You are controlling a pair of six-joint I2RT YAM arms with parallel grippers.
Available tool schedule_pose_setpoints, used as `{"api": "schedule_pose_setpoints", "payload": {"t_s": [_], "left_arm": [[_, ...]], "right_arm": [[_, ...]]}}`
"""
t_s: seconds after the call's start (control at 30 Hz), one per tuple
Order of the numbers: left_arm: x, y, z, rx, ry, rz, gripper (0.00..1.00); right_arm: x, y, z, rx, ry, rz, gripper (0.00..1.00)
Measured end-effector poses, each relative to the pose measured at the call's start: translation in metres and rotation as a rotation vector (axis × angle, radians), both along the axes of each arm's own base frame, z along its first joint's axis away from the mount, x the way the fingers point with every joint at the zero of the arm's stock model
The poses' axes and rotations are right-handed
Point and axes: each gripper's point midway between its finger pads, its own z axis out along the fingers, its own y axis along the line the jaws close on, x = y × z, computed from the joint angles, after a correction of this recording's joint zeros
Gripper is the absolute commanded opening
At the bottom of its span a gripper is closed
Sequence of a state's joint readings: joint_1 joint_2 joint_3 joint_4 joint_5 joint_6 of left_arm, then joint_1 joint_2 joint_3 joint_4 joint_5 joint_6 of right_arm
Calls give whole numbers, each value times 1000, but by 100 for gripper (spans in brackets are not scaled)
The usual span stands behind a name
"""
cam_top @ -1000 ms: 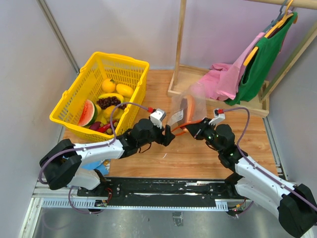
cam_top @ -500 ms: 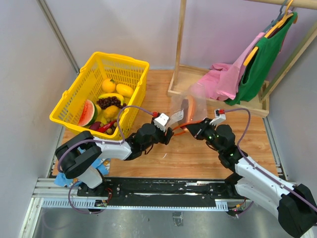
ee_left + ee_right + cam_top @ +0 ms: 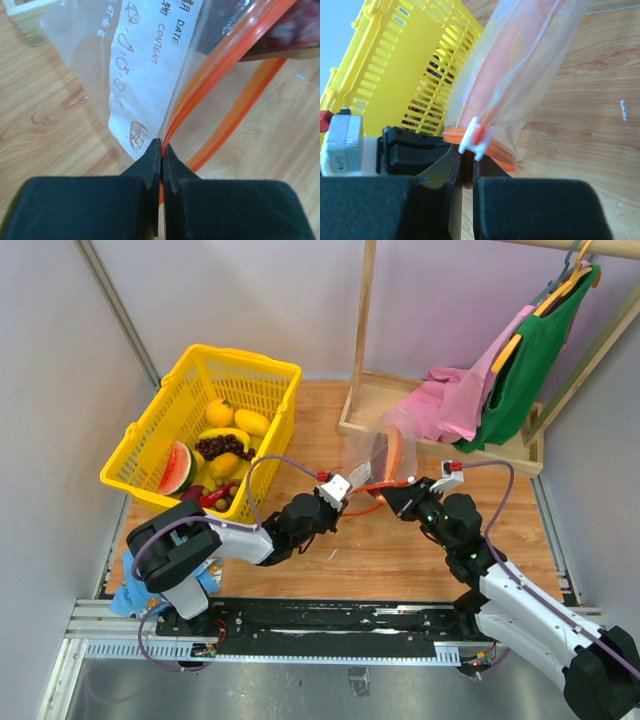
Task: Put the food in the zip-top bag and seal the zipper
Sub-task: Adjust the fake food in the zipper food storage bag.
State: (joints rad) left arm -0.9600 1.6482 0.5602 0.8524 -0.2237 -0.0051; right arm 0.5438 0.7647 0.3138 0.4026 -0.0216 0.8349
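The clear zip-top bag [image 3: 383, 452] hangs above the table between both grippers, with a reddish piece of food [image 3: 386, 448] inside. My left gripper [image 3: 346, 502] [image 3: 161, 144] is shut on the red zipper [image 3: 235, 47] at the mouth, beside the white label [image 3: 150, 65]. At the other end of the strip, my right gripper [image 3: 392, 494] [image 3: 468, 159] is shut on it just under the white slider [image 3: 472, 137]. More food lies in the yellow basket: a watermelon wedge [image 3: 177, 468], a banana [image 3: 226, 435] and round yellow fruits [image 3: 219, 412].
The yellow basket [image 3: 262, 365] [image 3: 405, 60] stands at the back left of the wooden table. A wooden rack base [image 3: 365, 425] with pink and green clothes [image 3: 520, 370] is at the back right, close behind the bag. A blue item [image 3: 128, 570] lies by the left arm's base.
My left gripper has shut on the zipper strip. The bag and the right gripper have shifted slightly right.
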Motion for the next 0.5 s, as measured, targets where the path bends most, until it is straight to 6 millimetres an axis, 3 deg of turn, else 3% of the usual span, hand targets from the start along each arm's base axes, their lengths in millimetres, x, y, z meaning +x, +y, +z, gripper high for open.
{"api": "schedule_pose_setpoints", "payload": {"t_s": [0.1,0.33,0.5], "left_arm": [[-9,-8,8,-1,28,-17,0],[-23,-24,53,-102,142,-7,0],[-48,-31,68,-142,220,-50,0]], "right_arm": [[-1,-5,-2,-19,2,-19,1],[0,-21,-4,-52,5,-91,1],[4,-26,-9,-61,12,-130,1]]}}
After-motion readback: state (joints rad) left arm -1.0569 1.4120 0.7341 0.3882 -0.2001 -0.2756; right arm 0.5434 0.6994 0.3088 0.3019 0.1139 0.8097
